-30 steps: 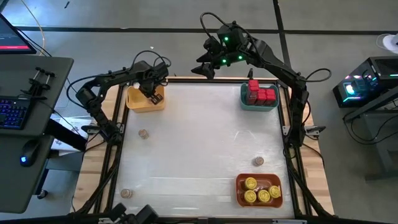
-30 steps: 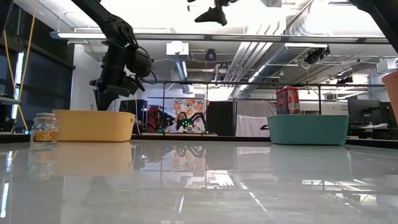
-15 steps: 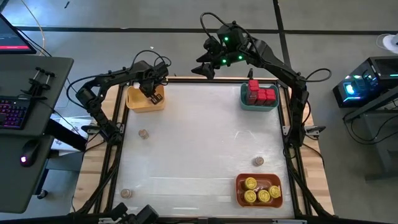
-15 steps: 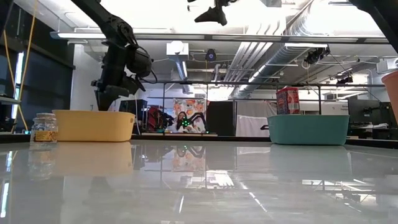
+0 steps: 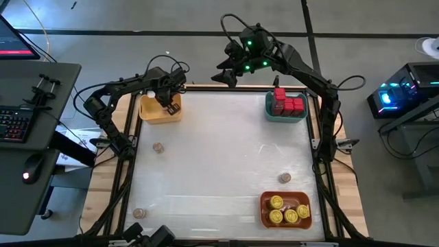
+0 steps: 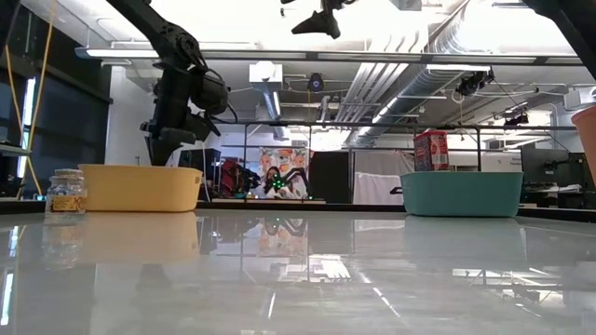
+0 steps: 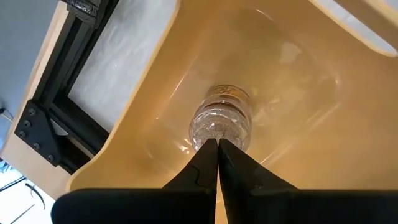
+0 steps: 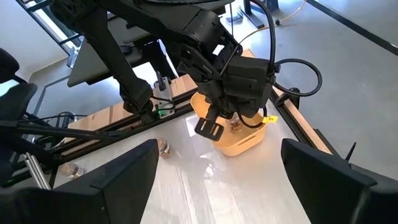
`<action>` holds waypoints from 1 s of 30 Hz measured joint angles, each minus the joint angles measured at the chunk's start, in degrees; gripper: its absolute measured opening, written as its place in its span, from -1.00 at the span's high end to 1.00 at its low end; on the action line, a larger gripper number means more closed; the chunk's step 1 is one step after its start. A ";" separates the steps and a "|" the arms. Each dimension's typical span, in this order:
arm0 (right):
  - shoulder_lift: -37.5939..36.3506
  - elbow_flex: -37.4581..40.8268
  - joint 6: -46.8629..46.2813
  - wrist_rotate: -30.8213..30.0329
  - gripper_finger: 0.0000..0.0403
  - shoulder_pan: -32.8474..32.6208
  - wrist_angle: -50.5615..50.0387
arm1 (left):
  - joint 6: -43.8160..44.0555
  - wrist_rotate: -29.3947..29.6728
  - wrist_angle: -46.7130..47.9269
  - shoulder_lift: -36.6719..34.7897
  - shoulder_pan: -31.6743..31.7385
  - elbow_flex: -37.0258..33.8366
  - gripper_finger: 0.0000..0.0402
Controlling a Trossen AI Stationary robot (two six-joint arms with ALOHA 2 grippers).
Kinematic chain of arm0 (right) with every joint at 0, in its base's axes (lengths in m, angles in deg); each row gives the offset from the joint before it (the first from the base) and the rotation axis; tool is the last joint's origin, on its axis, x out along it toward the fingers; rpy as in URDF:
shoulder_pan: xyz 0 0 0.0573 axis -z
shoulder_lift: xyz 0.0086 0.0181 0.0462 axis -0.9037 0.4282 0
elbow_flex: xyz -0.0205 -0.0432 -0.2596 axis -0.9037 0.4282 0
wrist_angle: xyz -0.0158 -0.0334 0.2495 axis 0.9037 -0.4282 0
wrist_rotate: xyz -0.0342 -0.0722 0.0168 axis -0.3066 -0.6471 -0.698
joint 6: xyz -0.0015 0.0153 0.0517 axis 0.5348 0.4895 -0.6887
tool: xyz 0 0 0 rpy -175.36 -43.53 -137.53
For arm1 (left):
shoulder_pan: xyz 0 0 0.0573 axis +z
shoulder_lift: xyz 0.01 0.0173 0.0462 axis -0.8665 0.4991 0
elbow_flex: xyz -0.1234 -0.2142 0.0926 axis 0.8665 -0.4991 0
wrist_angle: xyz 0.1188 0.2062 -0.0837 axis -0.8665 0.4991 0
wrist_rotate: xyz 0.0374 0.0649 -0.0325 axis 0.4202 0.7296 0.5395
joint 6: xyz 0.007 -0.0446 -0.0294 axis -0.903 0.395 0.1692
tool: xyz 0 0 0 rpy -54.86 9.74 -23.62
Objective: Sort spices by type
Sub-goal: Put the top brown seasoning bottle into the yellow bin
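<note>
The white table [image 5: 219, 158] fills the middle of the high view, framed by dark rails. At its upper right sits the teal bin [image 5: 286, 110], packed with red boxy tins [image 5: 289, 104], one standing taller than the rest. At the lower right the orange bin [image 5: 285, 209] holds four yellow-lidded jars [image 5: 287, 210]. At the upper left the yellow bin [image 5: 160, 109] holds one tan-brown jar [image 7: 221, 118], seen in the left wrist view lying on the bin's floor.

Three more tan-brown jars stand loose on the table: one [image 5: 158, 147] at centre left below the yellow bin, one [image 5: 139, 213] at lower left, one [image 5: 285, 178] at right just above the orange bin.

The left gripper [image 5: 167, 104] hangs over the yellow bin, fingers [image 7: 208, 163] clenched together on nothing, tips just above the jar. The right gripper [image 5: 226, 74] waits high beyond the table's top edge, at upper centre, its fingers [image 8: 124, 171] spread wide and released.
</note>
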 joint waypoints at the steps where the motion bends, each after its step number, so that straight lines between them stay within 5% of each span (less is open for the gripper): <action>1: 0.00 0.00 0.00 0.00 -0.67 0.00 -0.11 | -0.36 0.00 0.00 0.00 0.00 0.00 1.00; 17: 0.00 0.00 0.26 0.00 -0.67 0.00 -0.17 | -1.23 -0.28 0.74 2.98 0.00 0.09 1.00; 30: 0.00 0.00 1.79 -0.17 -0.67 0.04 -0.12 | -1.90 -10.38 -1.38 2.03 -2.25 0.15 1.00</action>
